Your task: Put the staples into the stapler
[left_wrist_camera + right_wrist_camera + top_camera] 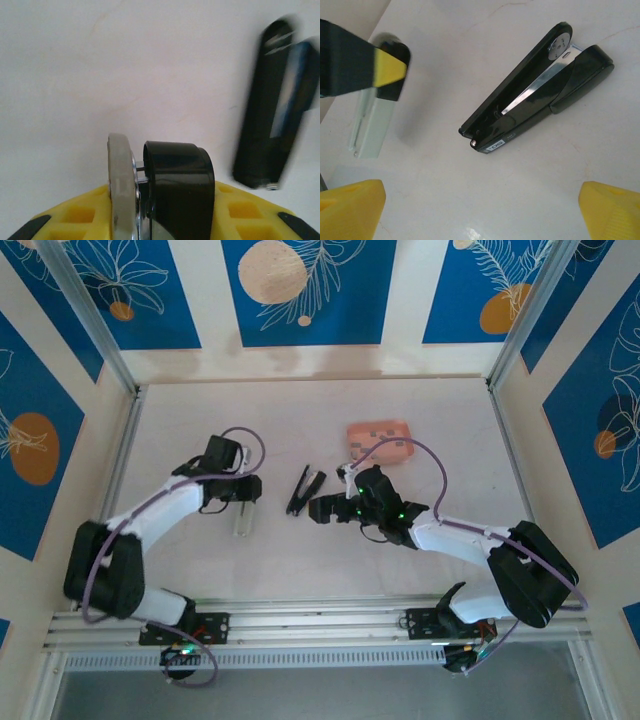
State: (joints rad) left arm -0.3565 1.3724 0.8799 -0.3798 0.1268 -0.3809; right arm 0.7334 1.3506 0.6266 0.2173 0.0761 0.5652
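Farthest left in the top view, the left gripper [250, 489] hangs tip-down over the table [300, 410], at about eight o'clock from the stapler [305, 490] and clearly apart from it. In the left wrist view between its yellow fingers the pale and black parts of an object stand close together, with only a thin slit between them where a silvery edge shows. The fingers pinch this object.

Near the middle of the table the black stapler lies flat, its long axis running from seven o'clock to one o'clock. In the right wrist view it is hinged open: the top arm is swung off the base, and the bright metal rail lies bare between them.

Just beside the stapler, at about five o'clock from it, the right gripper [322, 508] sits low over the table. Its yellow fingertips are spread wide apart, one at each lower corner of the right wrist view, with bare tabletop between them and nothing in their grasp.

At two o'clock from the stapler, near but not touching it, is the salmon-pink tray [360, 452]. The staples [372, 430] lie in it as small greyish patches.
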